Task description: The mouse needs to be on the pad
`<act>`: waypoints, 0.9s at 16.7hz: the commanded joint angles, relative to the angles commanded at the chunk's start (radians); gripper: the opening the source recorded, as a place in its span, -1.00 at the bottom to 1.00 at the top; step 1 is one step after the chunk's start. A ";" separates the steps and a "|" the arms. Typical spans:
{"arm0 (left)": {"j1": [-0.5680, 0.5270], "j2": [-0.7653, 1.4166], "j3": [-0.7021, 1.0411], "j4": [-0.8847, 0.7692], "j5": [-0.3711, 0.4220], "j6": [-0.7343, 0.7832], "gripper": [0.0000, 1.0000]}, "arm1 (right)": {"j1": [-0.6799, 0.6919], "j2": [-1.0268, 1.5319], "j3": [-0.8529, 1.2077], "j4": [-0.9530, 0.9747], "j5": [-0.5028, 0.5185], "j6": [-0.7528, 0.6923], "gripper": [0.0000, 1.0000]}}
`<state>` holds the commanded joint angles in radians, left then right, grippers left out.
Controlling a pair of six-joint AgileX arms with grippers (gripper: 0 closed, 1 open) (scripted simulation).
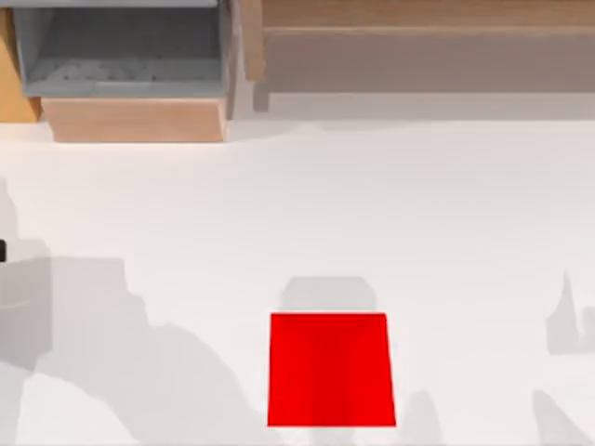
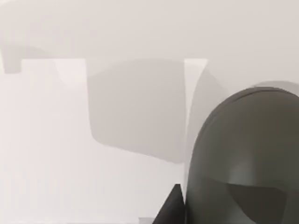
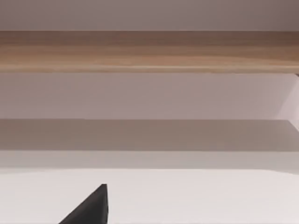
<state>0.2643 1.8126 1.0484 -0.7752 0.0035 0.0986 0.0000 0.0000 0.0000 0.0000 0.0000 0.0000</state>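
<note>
While the flat bright red square pad (image 1: pixel 331 370) lies bare at the white table's (image 1: pixel 372 214) near edge, a rounded dark grey mouse (image 2: pixel 245 158) sits against the left gripper, whose opening cannot be told, so a centred, level carry is advised.

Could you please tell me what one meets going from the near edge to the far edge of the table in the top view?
Red pad → bare white table → open grey drawer at far left and wooden shelf at far right.
</note>
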 joint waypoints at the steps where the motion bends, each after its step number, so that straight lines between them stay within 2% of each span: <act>1: 0.000 -0.014 0.026 -0.043 0.000 0.000 -1.00 | 0.000 0.000 0.000 0.000 0.000 0.000 1.00; 7: -0.004 -0.118 0.184 -0.307 0.000 -0.003 -1.00 | 0.000 0.000 0.000 0.000 0.000 0.000 1.00; 15: -0.002 -0.123 0.197 -0.324 -0.001 -0.023 -1.00 | 0.000 0.000 0.000 0.000 0.000 0.000 1.00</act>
<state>0.2627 1.6894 1.2452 -1.0991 0.0028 0.0754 0.0000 0.0000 0.0000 0.0000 0.0000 0.0000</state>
